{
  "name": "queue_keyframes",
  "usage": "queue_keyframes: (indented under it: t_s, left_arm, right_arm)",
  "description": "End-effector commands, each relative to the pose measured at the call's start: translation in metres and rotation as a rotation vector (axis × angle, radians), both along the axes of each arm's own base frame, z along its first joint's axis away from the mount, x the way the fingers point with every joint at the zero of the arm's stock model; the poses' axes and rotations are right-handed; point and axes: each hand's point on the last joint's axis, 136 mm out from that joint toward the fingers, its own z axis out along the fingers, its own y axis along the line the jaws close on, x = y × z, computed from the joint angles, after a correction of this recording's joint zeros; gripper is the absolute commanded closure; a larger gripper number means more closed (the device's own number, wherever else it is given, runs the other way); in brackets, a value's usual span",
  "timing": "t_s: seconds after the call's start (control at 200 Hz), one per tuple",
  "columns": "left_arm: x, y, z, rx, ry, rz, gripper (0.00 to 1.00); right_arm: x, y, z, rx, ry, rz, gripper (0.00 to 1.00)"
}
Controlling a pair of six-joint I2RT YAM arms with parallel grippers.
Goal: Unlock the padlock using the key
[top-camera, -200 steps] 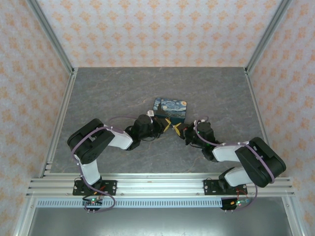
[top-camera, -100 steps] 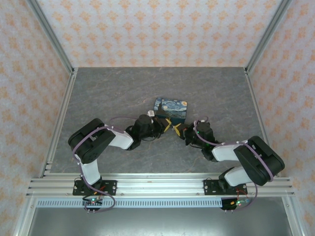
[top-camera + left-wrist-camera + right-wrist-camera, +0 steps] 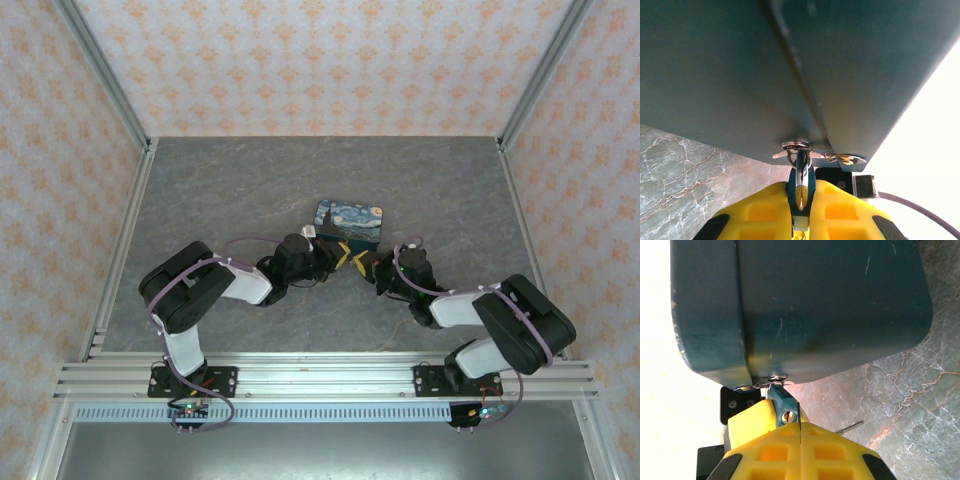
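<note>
A dark blue starry box [image 3: 348, 224] lies mid-table, and both grippers meet at its near edge. My left gripper [image 3: 343, 256] comes in from the left. In the left wrist view it [image 3: 800, 212] is shut on the blue padlock [image 3: 801, 175], whose silver shackle hangs through the box's hasp [image 3: 796, 146]. My right gripper [image 3: 358, 262] faces it from the right. In the right wrist view it [image 3: 799, 429] is shut on the key [image 3: 798, 411], a thin blade seen edge-on just right of the padlock's keyhole [image 3: 787, 416]. The blade is outside the keyhole.
A pale metal sliver [image 3: 850, 427] pokes out from behind the right finger, over the grey marbled table [image 3: 900, 390]. The box's side [image 3: 790, 75] looms close over the left wrist camera. Metal frame posts and patterned walls [image 3: 320, 60] enclose the table.
The left gripper has crept slightly right toward the right gripper, nudging the box with it. Both grips are unchanged.
</note>
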Motion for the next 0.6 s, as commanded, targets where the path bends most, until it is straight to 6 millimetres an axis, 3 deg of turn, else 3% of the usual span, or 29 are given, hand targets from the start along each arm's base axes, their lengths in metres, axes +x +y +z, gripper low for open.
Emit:
queue_keyframes:
  t_s: [0.0,0.215,0.596]
  left_arm:
    - [0.0071,-0.0054,0.0198,-0.036,-0.056,0.012,1.00]
    - [0.0078,-0.0051,0.0184,-0.029,-0.054,0.017,1.00]
    - [0.0089,-0.0072,0.0240,-0.039,-0.062,0.011,1.00]
  right_arm:
    - [0.0062,-0.0003,0.0205,0.027,-0.061,-0.017,1.00]
    - [-0.0015,-0.0067,0.0155,0.007,-0.045,-0.023,1.00]
    - [0.0042,-0.0034,0.0187,0.014,-0.055,-0.021,1.00]
